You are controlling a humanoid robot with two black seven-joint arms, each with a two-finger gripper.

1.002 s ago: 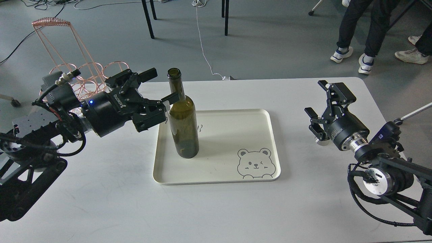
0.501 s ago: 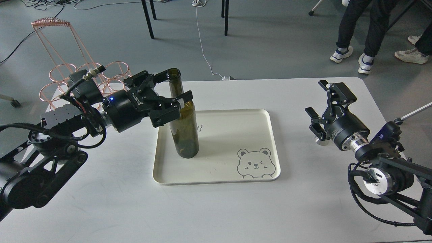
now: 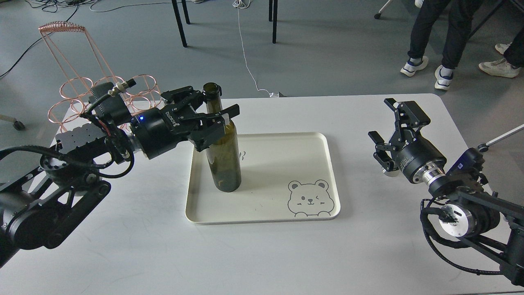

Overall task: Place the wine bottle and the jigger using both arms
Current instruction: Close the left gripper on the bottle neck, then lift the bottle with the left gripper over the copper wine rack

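Olive-green wine bottle (image 3: 223, 151) standing upright in cream tray (image 3: 262, 219), left gripper (image 3: 215, 108) now straddling its neck, fingers spread, not clenching yet; right gripper (image 3: 387, 131) idling with fingers released over tabletop (image 3: 245, 262).

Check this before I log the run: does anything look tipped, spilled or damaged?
Nothing stands out. The wine bottle stands upright on the tray, with the left pincer open around its neck. No spill shows.

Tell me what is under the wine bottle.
The wine bottle stands upright on the cream tray, near its left side; the tray lies on the white table. The patch of tray directly beneath the bottle's base is covered.
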